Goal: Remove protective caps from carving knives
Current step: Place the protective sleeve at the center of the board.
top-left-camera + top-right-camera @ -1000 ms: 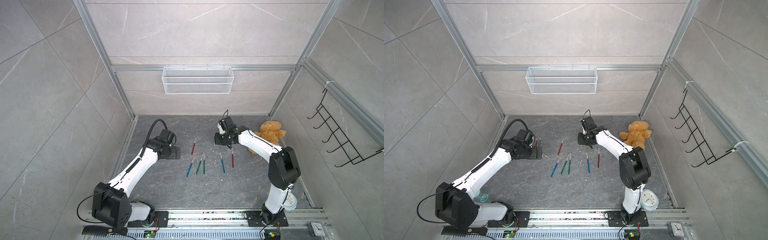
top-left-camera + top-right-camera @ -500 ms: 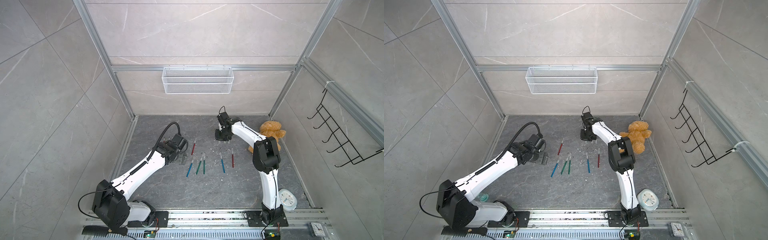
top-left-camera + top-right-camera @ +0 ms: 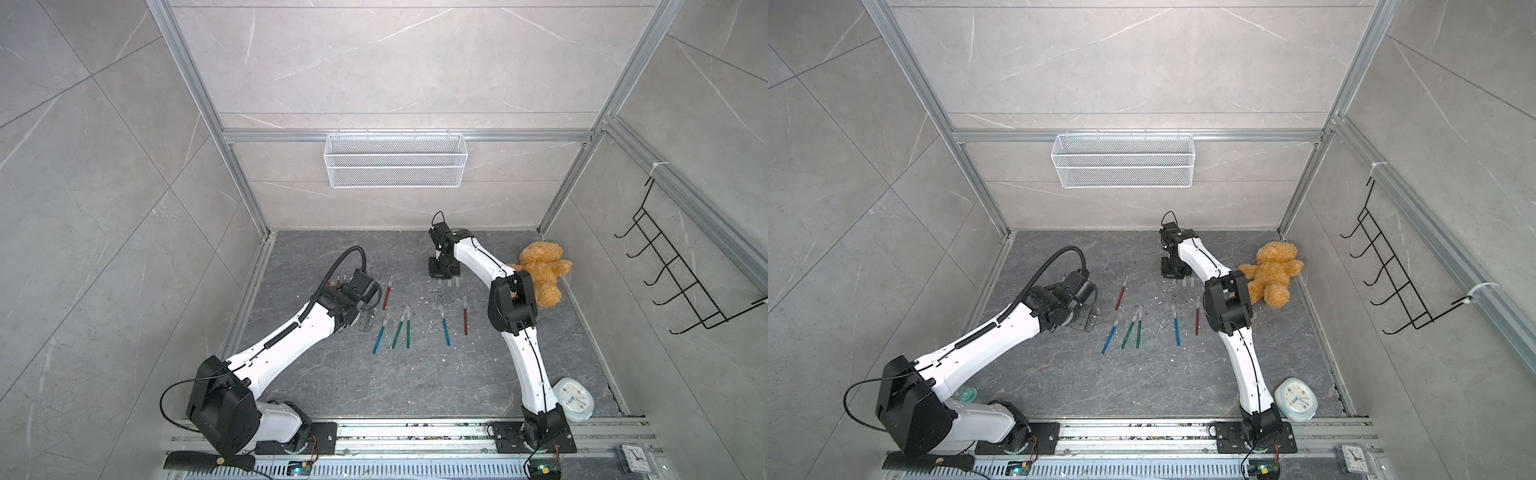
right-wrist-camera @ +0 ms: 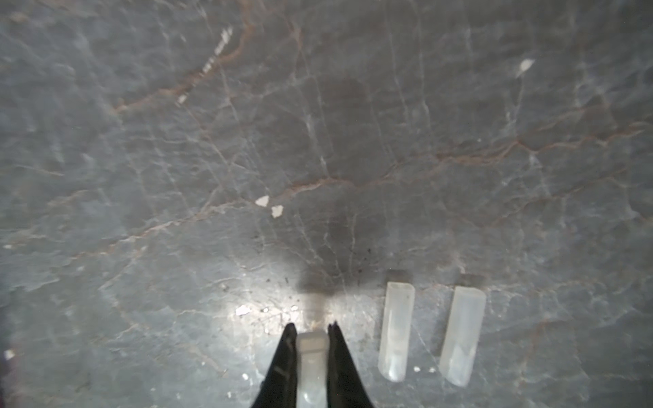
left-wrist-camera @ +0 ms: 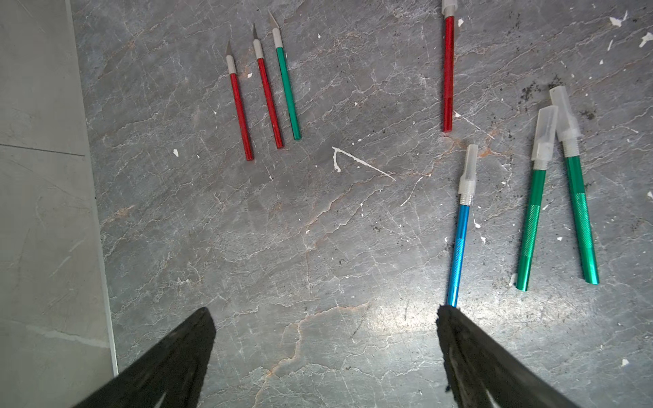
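The right tool [image 4: 312, 326] is closed on one clear cap [image 4: 311, 356], pinching it between its two black fingers [image 4: 282, 367] low over the grey worktop [image 3: 353, 386], toward the far side in both top views. Just beside the held cap, two loose caps [image 4: 395, 330] lie flat and parallel, a little apart from each other. The left tool [image 5: 321, 311] is spread wide with nothing in it, hovering over bare worktop to the left of the capped knives. In the left wrist view three bare knives [image 5: 270, 102], two red and one green, lie close together in a row with their grey blades uncovered. In the top views they are mostly hidden behind the left arm. A red knife [image 5: 448, 70] lies apart from them with a cap on its tip. A blue knife [image 5: 459, 247] wears its cap, and its handle end runs right up to one finger [image 5: 466, 353] of the left tool; whether they touch I cannot tell. Next to it two green knives [image 5: 530, 226] lie almost parallel, both capped, the caps nearly touching. Further right in a top view, another blue knife [image 3: 444, 326] and another red knife [image 3: 465, 316] lie side by side, pale at their far ends. A teddy bear [image 3: 544, 266] lies by the right wall, partly behind the right arm.
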`<state>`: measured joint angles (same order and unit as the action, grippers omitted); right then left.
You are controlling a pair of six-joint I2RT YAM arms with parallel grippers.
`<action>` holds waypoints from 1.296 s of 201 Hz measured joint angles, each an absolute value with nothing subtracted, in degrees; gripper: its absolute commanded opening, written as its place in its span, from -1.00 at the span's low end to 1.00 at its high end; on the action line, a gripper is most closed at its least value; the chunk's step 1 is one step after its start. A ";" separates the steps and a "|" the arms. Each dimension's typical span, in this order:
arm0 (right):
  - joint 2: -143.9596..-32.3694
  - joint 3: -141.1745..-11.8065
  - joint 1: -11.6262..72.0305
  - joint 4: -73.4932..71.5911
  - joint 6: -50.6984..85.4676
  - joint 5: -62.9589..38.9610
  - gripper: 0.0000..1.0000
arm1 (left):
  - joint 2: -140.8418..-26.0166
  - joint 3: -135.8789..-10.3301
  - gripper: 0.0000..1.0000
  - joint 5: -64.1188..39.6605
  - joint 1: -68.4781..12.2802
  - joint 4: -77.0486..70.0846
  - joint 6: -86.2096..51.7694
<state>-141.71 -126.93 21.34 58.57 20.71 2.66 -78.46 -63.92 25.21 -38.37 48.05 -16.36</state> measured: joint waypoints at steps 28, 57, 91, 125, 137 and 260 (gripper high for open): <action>-142.93 -127.55 21.28 59.61 20.71 3.55 -1.00 | -78.65 -63.92 1.00 25.41 -38.39 48.25 -16.25; -143.96 -128.84 21.10 60.05 20.73 4.10 -1.00 | -79.02 -63.92 1.00 25.41 -38.50 48.36 -16.23; -144.05 -129.47 20.64 60.62 20.99 5.13 -1.00 | -79.13 -63.92 1.00 25.41 -38.63 48.40 -16.19; -144.77 -130.21 20.10 61.23 21.41 5.41 -1.00 | -79.22 -63.92 1.00 25.43 -38.65 48.42 -16.19; -144.77 -130.26 20.08 61.36 21.41 5.56 -1.00 | -79.29 -63.92 1.00 25.41 -38.65 48.42 -16.16; -144.77 -130.23 20.05 61.71 22.90 5.58 -0.53 | -80.09 -63.92 0.99 25.43 -38.65 48.49 -15.92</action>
